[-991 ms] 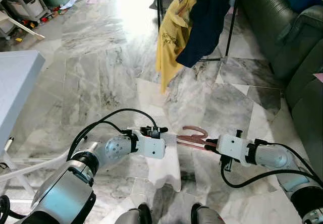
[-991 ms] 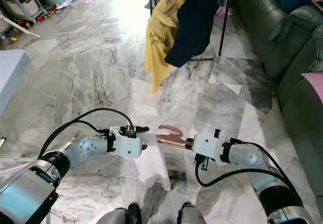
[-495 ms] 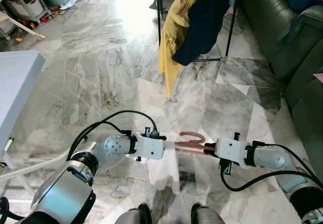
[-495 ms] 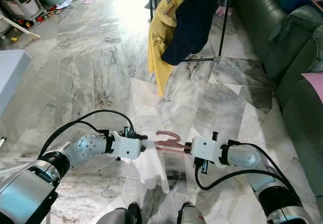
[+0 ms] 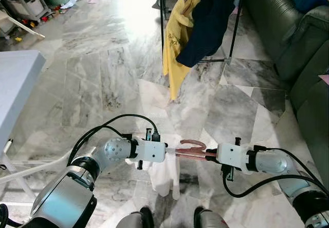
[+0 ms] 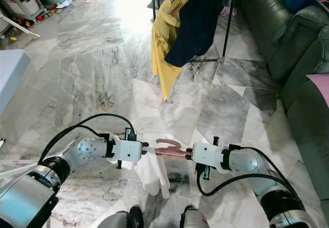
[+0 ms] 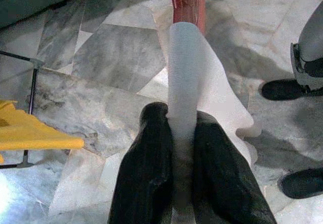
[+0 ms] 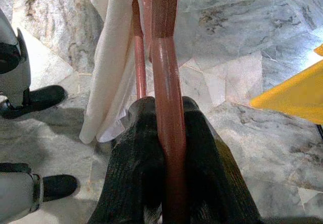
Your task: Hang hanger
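Held low in the centre of the frame: reddish hanger (image 5: 191,150) with white garment (image 5: 163,172) draped from its left end, hook curving up between the two wrists. Left gripper (image 7: 182,156) closed on the cloth-covered arm of the hanger, fingers (image 7: 146,168) pinching fabric against it. Right gripper (image 8: 166,148) clamped on the bare red bar, fingers (image 8: 135,153) pressed to both sides. Clothes rack (image 5: 235,22) stood at upper centre, well apart from the hanger, carrying yellow shirt (image 5: 177,43) and dark garment (image 5: 208,25); green sofa (image 5: 288,33) along the right edge, white table (image 5: 15,84) at the left edge, marble floor (image 5: 103,74) between. Step in hand judged as holding the hanger and garment in front of the robot; hanging not yet done. To do well: keep both grips firm and the bar level so the white garment does not slide off the left end; raise the hook above the rail before closing in; aim for a free stretch of rail beside the dark garment; release one side only once the hook bears weight. Risk: trailing cloth dragging on the floor or catching near the robot's feet (image 5: 145,219).
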Available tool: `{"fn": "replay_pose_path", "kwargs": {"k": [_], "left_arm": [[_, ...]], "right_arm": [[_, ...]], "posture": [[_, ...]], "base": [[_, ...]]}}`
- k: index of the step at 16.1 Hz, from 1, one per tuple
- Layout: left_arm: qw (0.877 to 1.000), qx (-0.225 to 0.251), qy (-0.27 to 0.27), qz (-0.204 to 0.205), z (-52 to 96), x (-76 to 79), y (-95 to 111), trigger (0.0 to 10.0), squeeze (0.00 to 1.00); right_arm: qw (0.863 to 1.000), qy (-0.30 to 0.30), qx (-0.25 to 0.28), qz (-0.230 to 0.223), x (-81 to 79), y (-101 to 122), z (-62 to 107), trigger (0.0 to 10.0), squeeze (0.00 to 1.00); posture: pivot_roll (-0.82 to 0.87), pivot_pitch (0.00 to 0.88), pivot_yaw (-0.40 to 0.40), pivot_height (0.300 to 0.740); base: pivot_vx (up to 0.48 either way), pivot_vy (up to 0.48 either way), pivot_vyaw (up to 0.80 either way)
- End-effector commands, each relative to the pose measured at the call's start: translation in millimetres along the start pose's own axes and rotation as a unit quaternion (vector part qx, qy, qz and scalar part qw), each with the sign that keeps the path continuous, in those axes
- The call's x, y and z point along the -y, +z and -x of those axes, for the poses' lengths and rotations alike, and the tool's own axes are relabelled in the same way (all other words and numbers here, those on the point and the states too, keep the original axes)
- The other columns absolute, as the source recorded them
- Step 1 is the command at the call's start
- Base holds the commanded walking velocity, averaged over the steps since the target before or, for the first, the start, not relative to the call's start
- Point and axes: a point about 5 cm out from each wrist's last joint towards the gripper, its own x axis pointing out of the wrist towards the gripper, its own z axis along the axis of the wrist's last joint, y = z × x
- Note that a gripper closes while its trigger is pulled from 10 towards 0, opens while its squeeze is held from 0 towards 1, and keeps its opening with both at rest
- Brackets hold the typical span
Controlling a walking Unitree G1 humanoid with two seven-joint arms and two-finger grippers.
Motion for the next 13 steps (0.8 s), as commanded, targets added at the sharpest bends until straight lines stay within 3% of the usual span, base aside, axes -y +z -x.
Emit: {"fn": "replay_pose_path", "kwargs": {"k": [1, 12, 13], "left_arm": [[0.999, -0.009, -0.041, 0.000, -1.4, 15.7, -4.5, 0.0, 0.00], [0.997, -0.026, -0.077, 0.008, 1.5, 23.5, -10.6, 0.0, 0.00], [0.997, -0.026, -0.075, 0.009, 1.4, 23.3, -10.6, 0.0, 0.00]], "right_arm": [[1.000, -0.013, 0.026, 0.010, 9.2, 10.3, -2.5, 10.0, 0.00], [1.000, -0.002, 0.025, 0.004, 6.5, 8.3, -6.6, 10.0, 0.00], [1.000, 0.000, 0.026, 0.001, 6.2, 8.2, -6.8, 10.0, 0.25]], "posture": [[-0.21, 0.192, 0.079, 0.740], [-0.20, 0.203, 0.058, 0.740], [-0.20, 0.203, 0.058, 0.740]], "base": [[0.000, 0.000, 0.00], [0.000, 0.000, 0.00], [0.000, 0.000, 0.00]]}}
